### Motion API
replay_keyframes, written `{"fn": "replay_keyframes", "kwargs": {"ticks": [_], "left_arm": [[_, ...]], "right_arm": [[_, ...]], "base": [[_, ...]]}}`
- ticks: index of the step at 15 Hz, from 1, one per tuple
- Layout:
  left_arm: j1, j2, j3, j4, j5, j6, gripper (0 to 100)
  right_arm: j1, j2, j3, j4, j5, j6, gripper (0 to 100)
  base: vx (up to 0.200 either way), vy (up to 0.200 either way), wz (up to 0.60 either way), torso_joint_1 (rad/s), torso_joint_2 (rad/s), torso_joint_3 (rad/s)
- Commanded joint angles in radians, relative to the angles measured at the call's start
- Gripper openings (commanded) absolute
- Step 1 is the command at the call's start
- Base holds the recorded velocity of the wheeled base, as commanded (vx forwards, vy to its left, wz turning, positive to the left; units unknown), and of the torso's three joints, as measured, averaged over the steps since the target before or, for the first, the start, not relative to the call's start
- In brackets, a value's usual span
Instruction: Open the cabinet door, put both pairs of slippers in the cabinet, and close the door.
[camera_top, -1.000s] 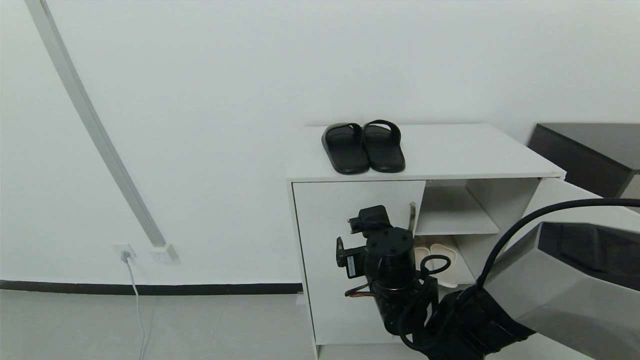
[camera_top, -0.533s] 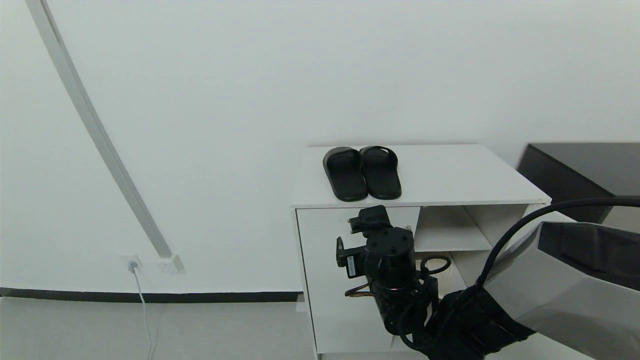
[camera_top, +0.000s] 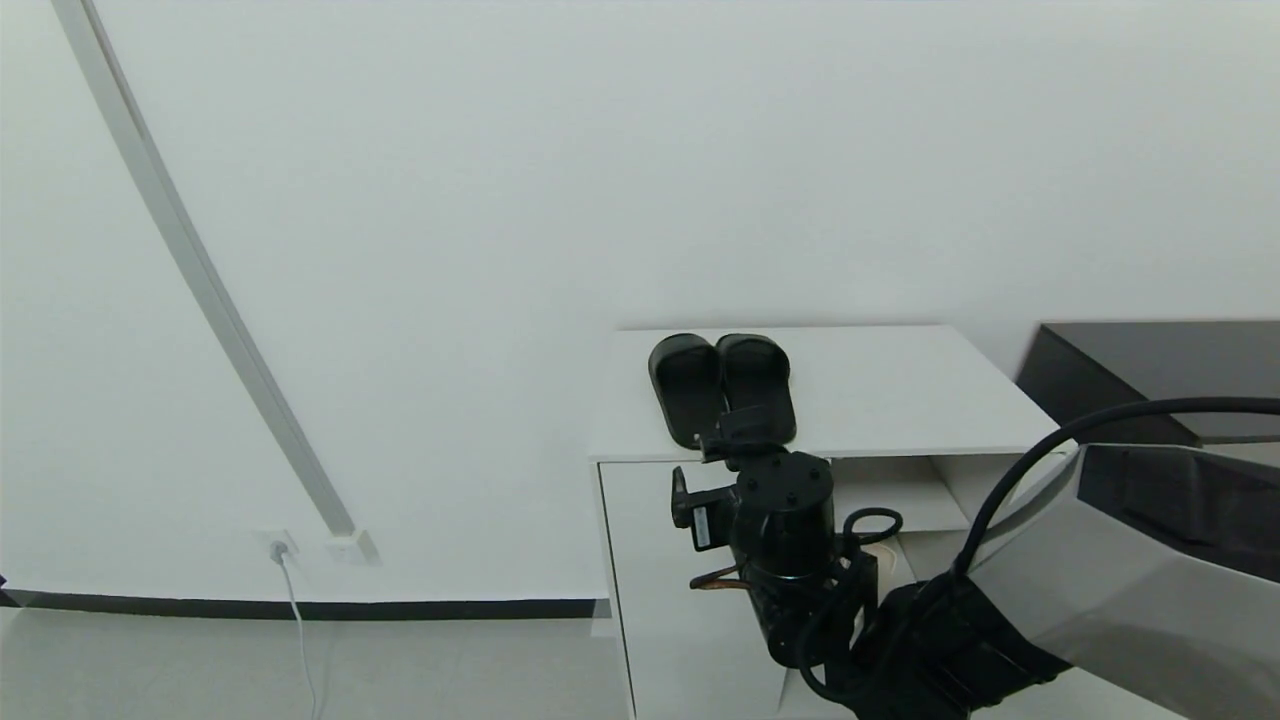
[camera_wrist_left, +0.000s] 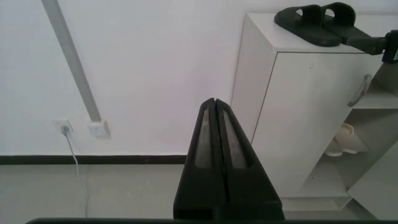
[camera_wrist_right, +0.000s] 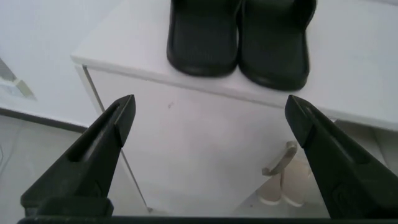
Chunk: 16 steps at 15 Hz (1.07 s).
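Observation:
A pair of black slippers (camera_top: 722, 390) lies side by side on top of the white cabinet (camera_top: 900, 400), near its left end. The cabinet's left door (camera_top: 660, 600) is shut and its right half stands open. A pair of white slippers (camera_wrist_left: 345, 140) rests on a lower shelf inside, beside the door handle (camera_wrist_right: 278, 158). My right gripper (camera_wrist_right: 209, 102) is open in front of the cabinet's top edge, just short of the black slippers (camera_wrist_right: 239, 37). My left gripper (camera_wrist_left: 214, 102) is shut on nothing, low and off to the cabinet's left side.
A dark piece of furniture (camera_top: 1150, 370) stands right of the cabinet. On the wall at the left, a grey conduit (camera_top: 200, 270) runs down to a socket with a white cable (camera_top: 280, 548). Open floor lies left of the cabinet.
The head camera has moved, so the cabinet sits lower in the picture. Against the cabinet, my right gripper has risen from the door-handle height to the top edge.

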Motion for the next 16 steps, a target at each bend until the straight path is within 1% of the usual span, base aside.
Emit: {"fn": "replay_keyframes", "kwargs": {"ticks": [1,3,5,6,7,9,10,11,12,16], "left_arm": [[0.0,0.001,0.0,0.001,-0.001,0.002,0],[0.0,0.001,0.0,0.001,-0.002,0.005,0],[0.0,0.001,0.0,0.001,-0.002,0.005,0],[0.0,0.001,0.0,0.001,-0.002,0.005,0],[0.0,0.001,0.0,0.001,-0.002,0.005,0],[0.0,0.001,0.0,0.001,-0.002,0.003,0],[0.0,0.001,0.0,0.001,-0.004,0.005,0],[0.0,0.001,0.0,0.001,-0.004,0.005,0],[0.0,0.001,0.0,0.001,-0.004,0.003,0],[0.0,0.001,-0.002,0.002,-0.004,0.005,0]], "right_arm": [[-0.004,0.012,0.001,-0.02,0.001,-0.011,100],[-0.023,0.018,-0.011,-0.022,0.003,-0.026,100],[-0.046,0.012,-0.069,0.023,0.003,-0.022,100],[-0.073,-0.005,-0.129,0.112,0.003,0.011,100],[-0.078,-0.023,-0.163,0.178,0.003,0.047,100],[-0.084,-0.08,-0.227,0.369,0.003,0.123,100],[-0.084,-0.103,-0.276,0.513,0.004,0.195,100],[-0.084,-0.108,-0.305,0.592,0.003,0.241,100],[-0.084,-0.108,-0.312,0.612,0.003,0.258,100],[-0.083,-0.085,-0.305,0.607,0.001,0.265,100]], "base": [[0.0,0.0,0.0,0.061,-0.11,-0.056],[0.0,0.0,0.0,0.013,-0.03,-0.021],[0.0,0.0,0.0,0.0,0.0,0.0],[0.0,0.0,0.0,0.0,0.0,0.0],[0.0,0.0,0.0,0.0,0.0,0.0],[0.0,0.0,0.0,0.0,0.0,0.0],[0.0,0.0,0.0,0.0,0.0,0.0],[0.0,0.0,0.0,0.0,0.0,0.0],[0.0,0.0,0.0,0.0,0.0,0.0],[0.2,0.0,0.0,-0.004,0.0,0.002]]}}
